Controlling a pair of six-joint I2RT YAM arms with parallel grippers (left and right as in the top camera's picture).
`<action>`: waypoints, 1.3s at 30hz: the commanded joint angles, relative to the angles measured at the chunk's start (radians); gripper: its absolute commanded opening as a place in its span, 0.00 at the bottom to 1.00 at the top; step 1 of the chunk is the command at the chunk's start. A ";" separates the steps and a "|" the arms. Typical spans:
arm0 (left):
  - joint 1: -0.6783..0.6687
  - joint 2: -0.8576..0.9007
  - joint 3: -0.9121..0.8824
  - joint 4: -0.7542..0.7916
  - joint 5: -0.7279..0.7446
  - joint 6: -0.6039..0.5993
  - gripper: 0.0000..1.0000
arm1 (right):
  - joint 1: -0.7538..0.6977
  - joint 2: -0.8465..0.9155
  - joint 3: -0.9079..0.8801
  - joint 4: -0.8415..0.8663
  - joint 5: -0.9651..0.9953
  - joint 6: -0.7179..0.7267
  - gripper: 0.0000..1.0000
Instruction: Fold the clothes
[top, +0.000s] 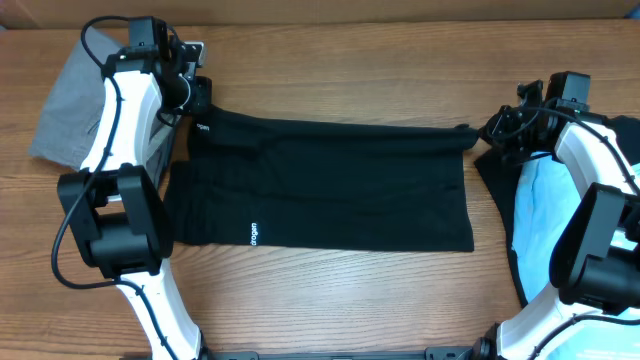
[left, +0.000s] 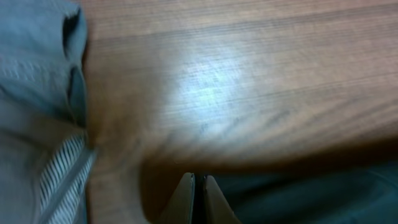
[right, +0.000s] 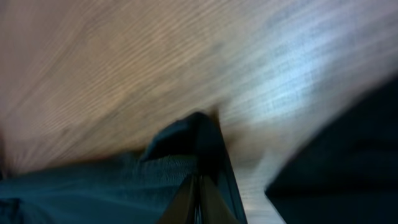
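A large black shirt lies folded into a wide band across the middle of the table, with small white text near its front edge. My left gripper is at its far left corner. In the left wrist view the fingers are shut, with the dark cloth running right from their tips. My right gripper is at the far right corner. It is shut on a pinched-up peak of the shirt.
Grey trousers lie bunched at the far left, beside the left arm. A light blue tee rests on another dark garment at the right, under the right arm. Bare wood shows along the back and front edges.
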 joint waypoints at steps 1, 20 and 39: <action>0.004 -0.030 0.022 -0.058 0.002 -0.003 0.04 | -0.003 -0.042 0.044 -0.059 0.047 -0.003 0.04; 0.039 -0.031 0.021 -0.471 -0.164 -0.004 0.04 | -0.003 -0.042 0.101 -0.371 0.159 -0.006 0.04; 0.041 -0.031 -0.042 -0.625 -0.195 -0.010 0.05 | -0.003 -0.042 0.098 -0.561 0.223 -0.007 0.05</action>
